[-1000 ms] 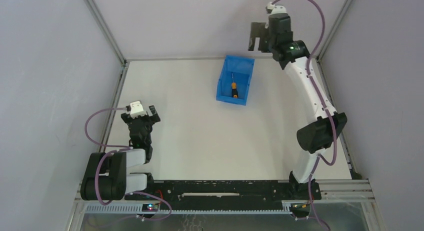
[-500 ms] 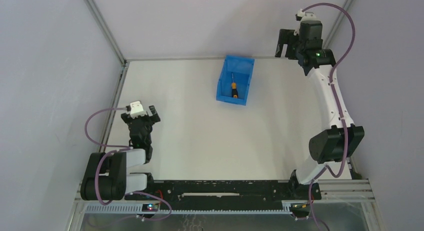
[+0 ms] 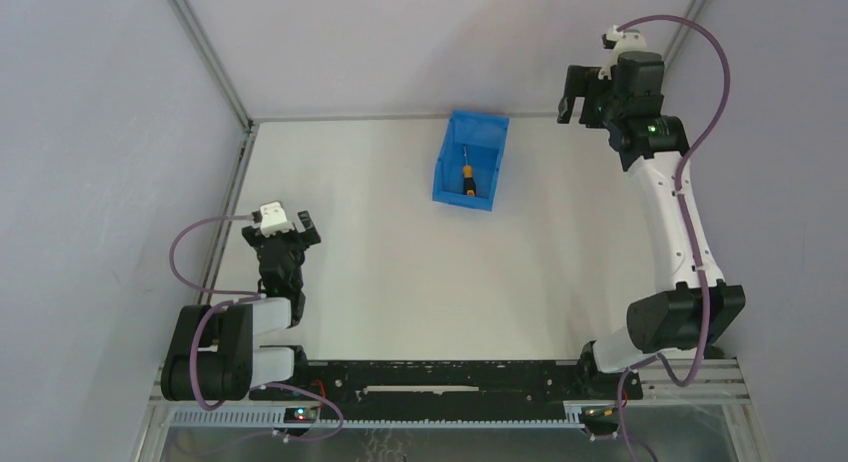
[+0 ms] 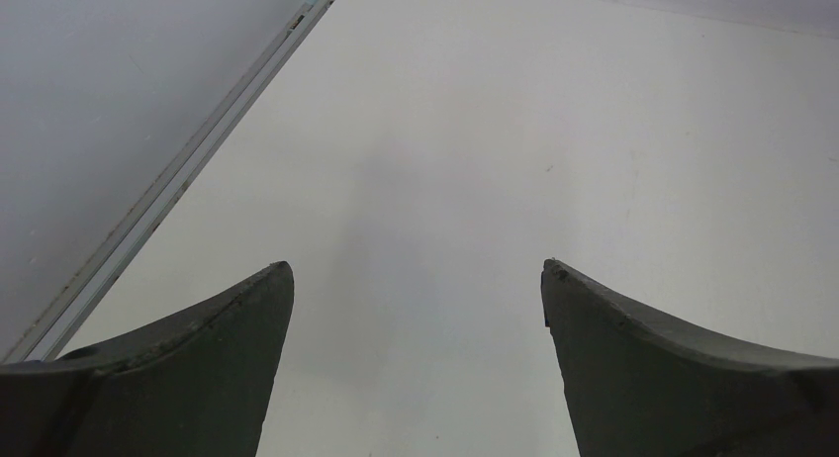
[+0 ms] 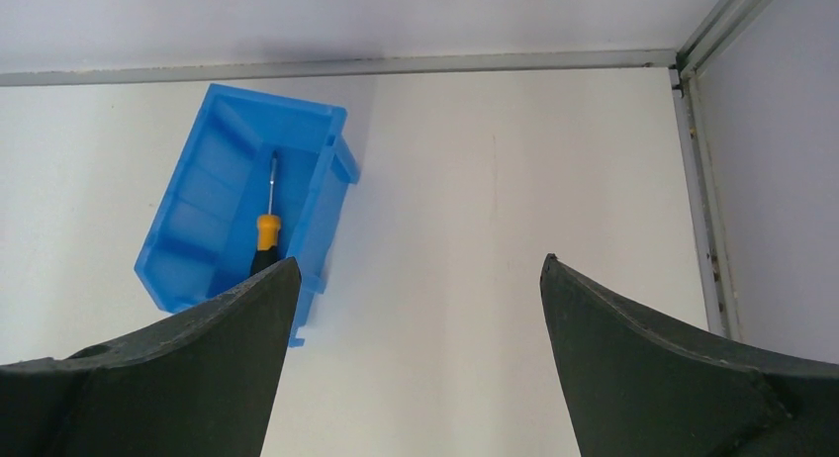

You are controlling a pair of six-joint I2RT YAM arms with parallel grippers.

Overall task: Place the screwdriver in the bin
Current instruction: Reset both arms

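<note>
Pulling the right gripper (image 3: 577,110) off and away: over by the bin (image 3: 478,130) a second ago, now out at the far right corner, well apart from it, elbow folded back down toward the base. Jaws wide, nothing between them.

Leaves the screwdriver (image 3: 466,178) exactly where it was, lying flat on the bin's floor, orange-and-black handle toward the near end, thin shaft pointing at the far wall. Hasn't budged across the last second. Reads as job done: placed, released, and clearing out, with little left but to retreat home.

No movement from the left gripper (image 4: 416,269) either. Parked low near its base, jaws wide, holding nothing, looking down at the tabletop (image 3: 400,262).

Underneath, plain white and matte, only faint specks in the wrist view. Around it, pale grey walls (image 3: 400,42) close on three sides, with a metal frame rail (image 3: 205,52) running along the edges and up the corners.
</note>
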